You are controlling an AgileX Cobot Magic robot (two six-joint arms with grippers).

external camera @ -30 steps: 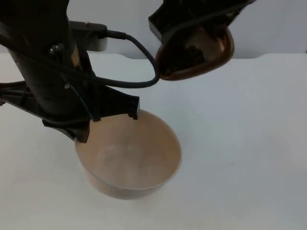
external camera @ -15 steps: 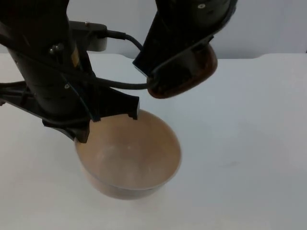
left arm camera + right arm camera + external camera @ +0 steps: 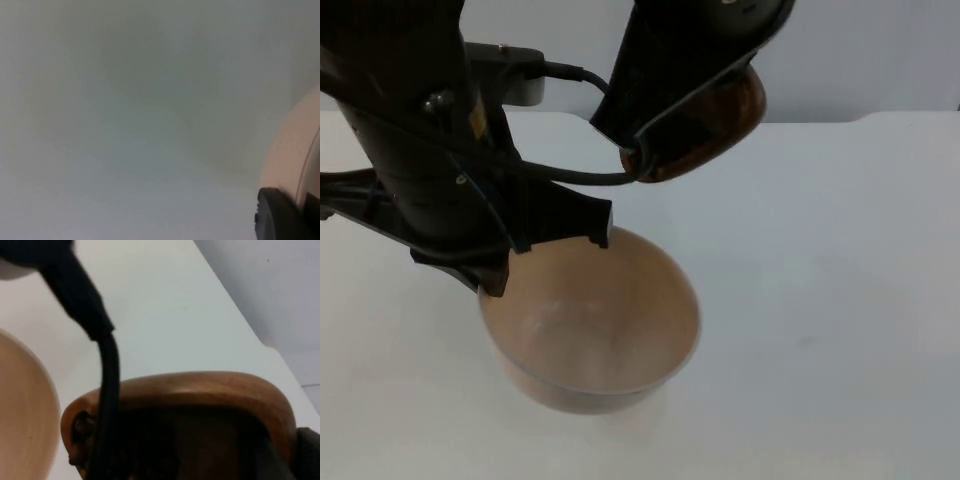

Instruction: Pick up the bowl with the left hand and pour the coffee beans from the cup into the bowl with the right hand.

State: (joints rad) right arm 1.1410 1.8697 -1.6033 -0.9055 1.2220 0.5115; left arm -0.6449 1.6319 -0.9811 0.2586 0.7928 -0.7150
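Two arms up, both loaded. The table (image 3: 840, 300) lies white below. My left gripper (image 3: 552, 238) is clamped on the bowl (image 3: 590, 325) at its far rim, holding it raised and no beans in it that I can see. My right gripper (image 3: 692, 75) is closed round the cup (image 3: 705, 130), and in the last second I've swung it in from the right and rolled it over, mouth turned down toward the bowl. It's near but not yet over the rim, so pouring is next, I reckon. Beans (image 3: 200, 450) sit dark inside.

No text or label can be read.
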